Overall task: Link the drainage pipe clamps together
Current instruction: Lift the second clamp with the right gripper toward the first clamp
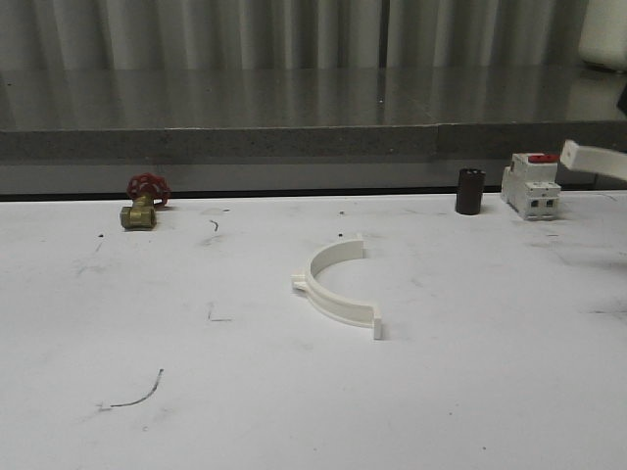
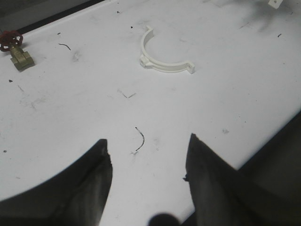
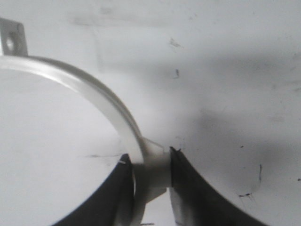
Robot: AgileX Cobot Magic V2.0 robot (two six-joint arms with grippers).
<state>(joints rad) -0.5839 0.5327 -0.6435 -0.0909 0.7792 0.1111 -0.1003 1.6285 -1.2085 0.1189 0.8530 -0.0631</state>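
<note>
One white half-ring drainage pipe clamp (image 1: 333,286) (image 2: 160,54) lies flat on the white table near its middle, its open side facing the back right. A second white clamp half (image 3: 89,94) is held off the table by my right gripper (image 3: 149,162), whose jaws are shut on the band near a tab; its tabbed end (image 1: 594,157) pokes into the front view at the far right. My left gripper (image 2: 148,150) hovers open over bare table, well short of the lying clamp, with nothing between its fingers.
A brass valve with a red handwheel (image 1: 143,203) (image 2: 15,47) sits at the back left. A dark cylinder (image 1: 470,191) and a white breaker with a red top (image 1: 531,184) stand at the back right. A grey ledge runs behind the table.
</note>
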